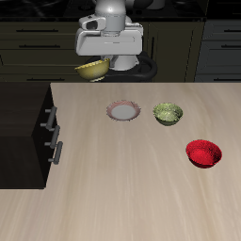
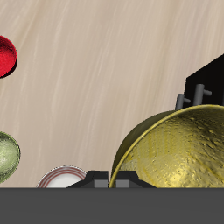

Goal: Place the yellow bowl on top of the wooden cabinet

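One camera sits high up in front of the table (image 1: 132, 179) and looks down across it toward the robot arm (image 1: 111, 38). It is far enough away to see the wooden cabinet (image 1: 24, 122) and all the dishes around it.

The other camera rides on the gripper (image 2: 109, 179) and looks down from above the table. It is very near the yellow bowl (image 2: 179, 149), which fills much of its picture.

Both cameras see the wooden cabinet, the yellow bowl, the red bowl (image 1: 203, 152), the olive-green bowl (image 1: 168, 113) and the plate (image 1: 123, 111).
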Controlling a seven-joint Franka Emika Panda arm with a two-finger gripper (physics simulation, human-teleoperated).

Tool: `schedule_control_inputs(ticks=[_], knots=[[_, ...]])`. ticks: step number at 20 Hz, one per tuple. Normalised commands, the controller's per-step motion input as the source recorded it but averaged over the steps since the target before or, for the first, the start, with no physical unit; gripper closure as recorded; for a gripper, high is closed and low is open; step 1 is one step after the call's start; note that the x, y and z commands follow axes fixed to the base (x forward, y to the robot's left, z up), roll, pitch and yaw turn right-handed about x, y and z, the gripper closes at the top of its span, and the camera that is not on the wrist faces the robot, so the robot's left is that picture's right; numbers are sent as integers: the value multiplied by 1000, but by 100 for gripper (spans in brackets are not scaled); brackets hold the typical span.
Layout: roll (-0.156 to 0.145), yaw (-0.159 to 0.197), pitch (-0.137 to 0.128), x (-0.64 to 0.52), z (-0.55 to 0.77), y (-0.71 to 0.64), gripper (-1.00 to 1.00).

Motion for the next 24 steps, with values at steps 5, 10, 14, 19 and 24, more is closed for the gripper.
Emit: schedule_control_inputs(ticks=[5, 10, 14, 19, 24], knots=[[-9, -1, 5, -12, -23, -268, 100], [-7, 0, -3, -54, 18, -139, 100], [-11, -17, 5, -61, 19, -361, 100], [-4, -3, -9, -63, 47, -131, 100], [-49, 17, -25, -162, 140, -477, 100]])
